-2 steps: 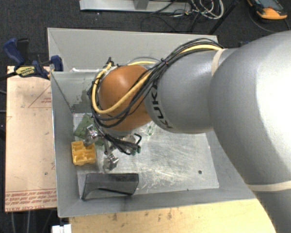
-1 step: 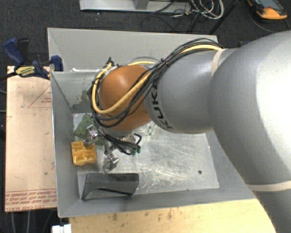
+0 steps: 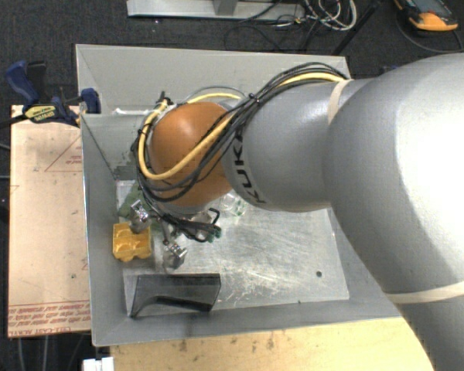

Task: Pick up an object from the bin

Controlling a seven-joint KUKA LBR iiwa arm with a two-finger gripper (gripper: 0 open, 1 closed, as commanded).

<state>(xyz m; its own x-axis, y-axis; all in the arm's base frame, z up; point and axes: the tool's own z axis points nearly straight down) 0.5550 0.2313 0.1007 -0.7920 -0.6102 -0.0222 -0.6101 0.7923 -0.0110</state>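
- The grey arm (image 3: 371, 153) comes in from the view's right and covers most of the right and upper part of the bin.
- The grey metal bin (image 3: 286, 253) shows a bare, scratched floor to the right of the hand; the few loose things lie in its left part.
- 1 round orange cover (image 3: 185, 149) sits on the wrist, with black and yellow cables (image 3: 164, 178) looped across it. It hangs over the bin's upper left area.
- 1 black wedge-shaped thing (image 3: 174, 292) lies flat near the bin's front wall, below the hand in the view and apart from it.
- The hand (image 3: 168, 250) sticks out below the orange cover, low over the floor in the bin's left part. Whether it is open or closed cannot be told, and nothing can be seen held in it.
- 1 lumpy yellow thing (image 3: 130, 242) lies on the floor just beside the hand, on its left in the view and close to the bin's left wall. It is the nearest thing to the hand; whether they touch cannot be told.
- 1 small green piece (image 3: 128, 203) shows above the yellow thing, partly under the cover's edge.
- 1 clear, glassy piece (image 3: 232, 204) shows at the cover's lower right edge.
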